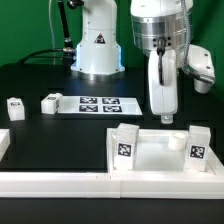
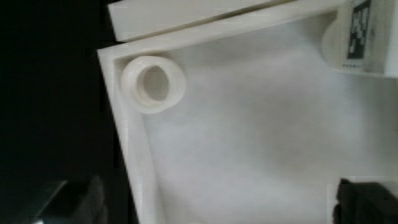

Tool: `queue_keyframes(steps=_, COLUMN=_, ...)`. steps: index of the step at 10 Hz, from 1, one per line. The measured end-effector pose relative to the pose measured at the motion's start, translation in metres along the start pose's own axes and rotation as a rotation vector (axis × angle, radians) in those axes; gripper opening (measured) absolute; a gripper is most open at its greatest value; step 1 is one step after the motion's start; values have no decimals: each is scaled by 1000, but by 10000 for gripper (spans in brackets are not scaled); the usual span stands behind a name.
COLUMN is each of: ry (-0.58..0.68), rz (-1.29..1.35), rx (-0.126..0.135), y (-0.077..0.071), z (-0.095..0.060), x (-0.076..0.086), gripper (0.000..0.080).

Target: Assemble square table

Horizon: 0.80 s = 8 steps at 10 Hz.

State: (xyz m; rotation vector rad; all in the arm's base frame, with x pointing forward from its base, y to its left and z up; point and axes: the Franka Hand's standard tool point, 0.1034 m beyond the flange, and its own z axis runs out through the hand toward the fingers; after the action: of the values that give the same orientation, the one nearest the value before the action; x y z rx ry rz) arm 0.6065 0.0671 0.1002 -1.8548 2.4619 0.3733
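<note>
The white square tabletop (image 1: 155, 152) lies at the front right against the rails, with its raised rim up. Two white tagged pieces stand at its near side, one at the exterior view's left (image 1: 124, 143) and one at the right (image 1: 197, 143). My gripper (image 1: 166, 118) points down just above the tabletop's far part. In the wrist view the tabletop's flat inside (image 2: 249, 130), its rim and a round corner socket (image 2: 153, 80) fill the picture. My gripper (image 2: 222, 205) is open and empty, with its dark fingertips (image 2: 363, 200) wide apart. Two loose white legs, one (image 1: 15, 107) and another (image 1: 50, 101), lie at the left.
The marker board (image 1: 101, 103) lies flat in the middle, in front of the robot base (image 1: 98, 50). Long white border rails (image 1: 60, 183) run along the front edge. A white piece (image 1: 3, 143) sits at the far left edge.
</note>
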Motion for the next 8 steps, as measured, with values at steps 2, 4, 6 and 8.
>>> queue_keyframes(steps=2, ry=37, rz=-42, rx=-15, y=11, z=5, x=-3, gripper=649)
queue_keyframes(steps=4, ry=66, rz=-76, rx=68, y=32, z=22, x=-5, gripper=649)
queue_keyframes(steps=6, ry=89, rz=-102, rx=131, y=47, z=39, x=-7, gripper=649)
queue_keyframes(steps=8, ry=96, rz=-162, rx=138, y=46, z=44, x=-7, gripper=649)
